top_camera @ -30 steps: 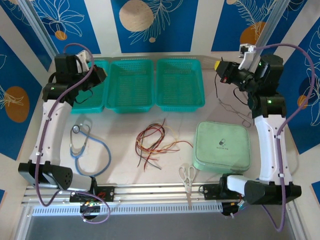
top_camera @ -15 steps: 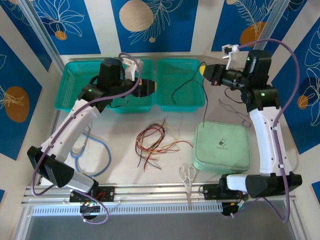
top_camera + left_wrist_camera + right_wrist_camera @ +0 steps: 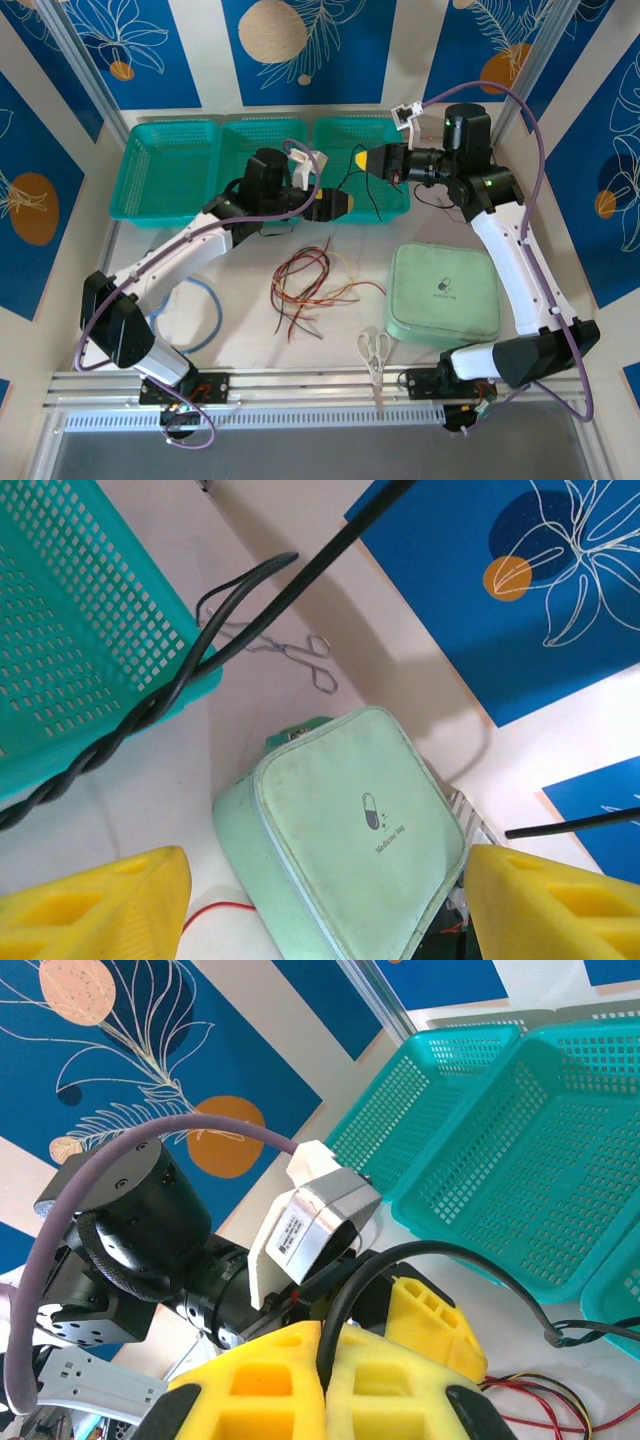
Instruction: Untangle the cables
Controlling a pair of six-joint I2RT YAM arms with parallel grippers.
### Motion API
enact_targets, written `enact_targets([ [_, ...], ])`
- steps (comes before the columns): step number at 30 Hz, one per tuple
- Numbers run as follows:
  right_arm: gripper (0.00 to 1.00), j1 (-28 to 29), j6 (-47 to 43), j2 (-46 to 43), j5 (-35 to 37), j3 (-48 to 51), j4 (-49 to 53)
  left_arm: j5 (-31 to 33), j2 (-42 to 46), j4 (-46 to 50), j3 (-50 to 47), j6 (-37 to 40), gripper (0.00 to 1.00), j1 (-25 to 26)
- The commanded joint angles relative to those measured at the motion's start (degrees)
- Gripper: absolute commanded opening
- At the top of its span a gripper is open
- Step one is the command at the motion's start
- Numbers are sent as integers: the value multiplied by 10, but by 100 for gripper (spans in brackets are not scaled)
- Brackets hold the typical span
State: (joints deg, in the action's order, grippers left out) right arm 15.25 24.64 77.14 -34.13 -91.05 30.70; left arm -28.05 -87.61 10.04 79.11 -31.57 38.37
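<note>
The bunch of red, yellow-tan and black cables (image 3: 305, 283) lies tangled on the table's middle. One black cable (image 3: 376, 205) hangs over the right basket, pinched in my right gripper (image 3: 366, 160), which is shut on it. In the right wrist view that black cable (image 3: 345, 1305) rises from between the closed yellow fingers (image 3: 260, 1380) of my right gripper (image 3: 325, 1360). My left gripper (image 3: 338, 205) is open just left of and below the right one, with nothing between its fingers. In the left wrist view the twisted black cable (image 3: 150, 708) crosses above my left gripper (image 3: 325, 890), and a red cable (image 3: 215, 911) lies below.
Three teal baskets (image 3: 168, 175) line the back. A mint medicine bag (image 3: 443, 290) sits at the right, scissors (image 3: 373, 352) at the front, and a blue stethoscope (image 3: 207, 312) under the left arm. Metal forceps (image 3: 298, 654) lie beyond the bag.
My left arm swung from the left basket to the centre and its gripper opened. My right gripper moved left, carrying the black cable over the right basket.
</note>
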Motion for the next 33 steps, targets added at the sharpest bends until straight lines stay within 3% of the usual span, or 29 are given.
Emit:
enact_targets([
  [1,0,-4,14,-3,-21,2,-10,-20,6,-48,19,-16,72,-1],
  [5,0,0,-8,7,-66,-17,5,-18,20,-97,-18,-30,73,-1],
  [8,0,-2,-17,-3,-66,-15,2,-10,28,-44,15,-5,74,-17],
  [16,0,-16,-104,-17,-92,-17,32,-130,-1,16,130,-18,75,-109],
  [20,0,-7,-236,-17,-32,-30,85,-139,-31,108,199,10,74,-129],
  [23,0,26,-356,-30,57,-25,99,-132,-35,133,214,25,75,-136],
  [27,0,80,-566,-68,102,18,76,-127,-44,151,231,24,75,-141],
  [29,0,88,-650,-91,87,46,53,-131,-49,152,236,23,75,-141],
  [33,0,89,-729,-103,62,29,59,-140,-65,176,263,19,75,-141],
])
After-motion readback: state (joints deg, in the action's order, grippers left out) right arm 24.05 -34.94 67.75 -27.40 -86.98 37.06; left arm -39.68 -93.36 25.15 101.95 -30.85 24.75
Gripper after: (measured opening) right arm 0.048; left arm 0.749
